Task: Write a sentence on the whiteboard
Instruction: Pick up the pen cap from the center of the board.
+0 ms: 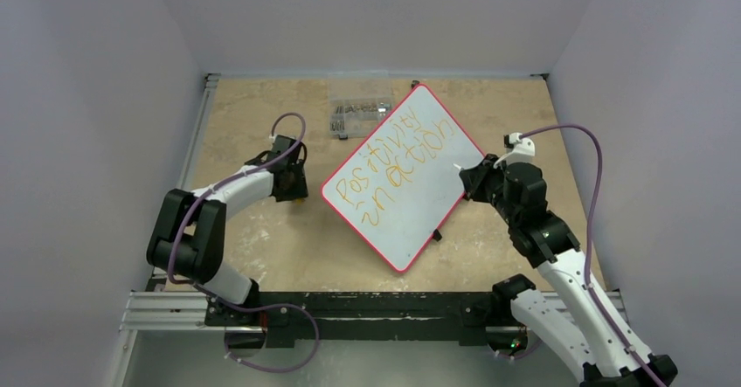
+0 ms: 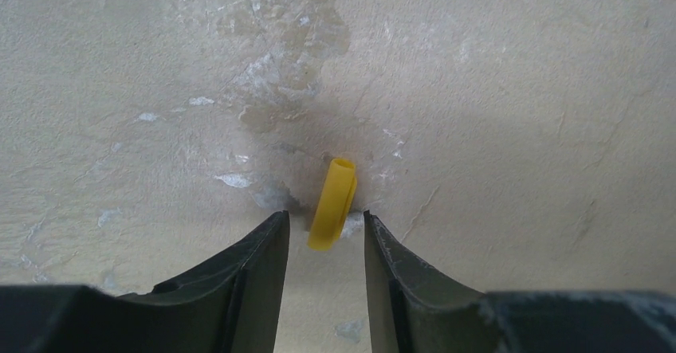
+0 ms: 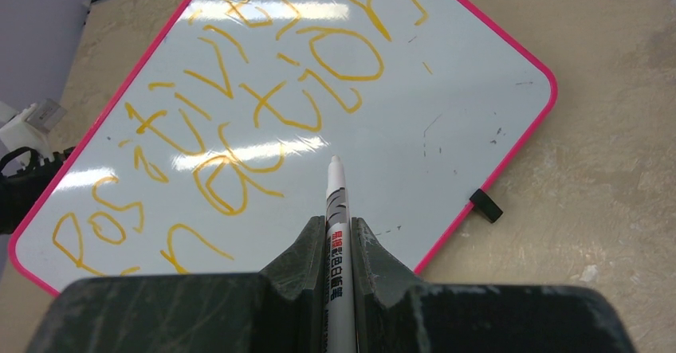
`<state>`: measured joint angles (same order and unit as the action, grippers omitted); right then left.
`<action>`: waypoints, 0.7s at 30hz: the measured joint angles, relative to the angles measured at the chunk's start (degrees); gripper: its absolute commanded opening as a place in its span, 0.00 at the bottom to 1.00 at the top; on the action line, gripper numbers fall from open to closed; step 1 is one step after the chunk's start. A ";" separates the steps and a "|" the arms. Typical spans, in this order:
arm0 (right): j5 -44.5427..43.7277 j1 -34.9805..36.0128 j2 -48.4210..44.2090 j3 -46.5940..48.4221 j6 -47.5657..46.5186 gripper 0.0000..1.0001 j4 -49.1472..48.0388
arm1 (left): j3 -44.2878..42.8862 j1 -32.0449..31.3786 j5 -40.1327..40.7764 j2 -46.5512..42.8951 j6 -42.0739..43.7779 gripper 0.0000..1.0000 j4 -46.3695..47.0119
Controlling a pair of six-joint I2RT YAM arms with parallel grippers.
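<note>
The whiteboard lies askew on the counter, bearing the sentence "Positivity in action". At its right edge, the right claw grips a marker. Left of it, the left claw straddles a yellow cap, jaws apart.

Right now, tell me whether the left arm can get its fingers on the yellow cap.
Probably yes: the yellow cap sits on the table right between the left fingers, which stand apart either side of it, with nothing in the way.
</note>
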<state>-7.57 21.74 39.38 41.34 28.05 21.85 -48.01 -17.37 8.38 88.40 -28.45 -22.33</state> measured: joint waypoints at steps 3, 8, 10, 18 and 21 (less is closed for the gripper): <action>0.13 0.00 0.11 -0.02 0.02 0.00 -0.02 | -1.86 0.00 0.07 1.22 -1.25 0.33 -1.05; 0.11 0.00 0.11 0.00 0.00 0.00 -0.04 | -5.20 0.00 -0.20 3.48 -2.78 0.28 -2.99; 0.11 0.00 0.09 -0.02 0.02 0.00 -0.02 | -5.27 0.00 -1.01 3.48 -3.61 0.28 -3.21; 0.11 0.00 0.09 0.00 -0.02 0.00 0.07 | -3.23 -0.17 -4.81 2.36 -5.92 0.31 -3.06; 0.11 0.00 0.09 0.00 -0.02 0.00 0.07 | -2.40 -0.48 -4.79 0.79 -6.32 0.37 -4.02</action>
<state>-7.46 21.74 39.46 41.34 28.03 21.91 -50.41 -17.85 3.60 89.19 -34.76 -26.35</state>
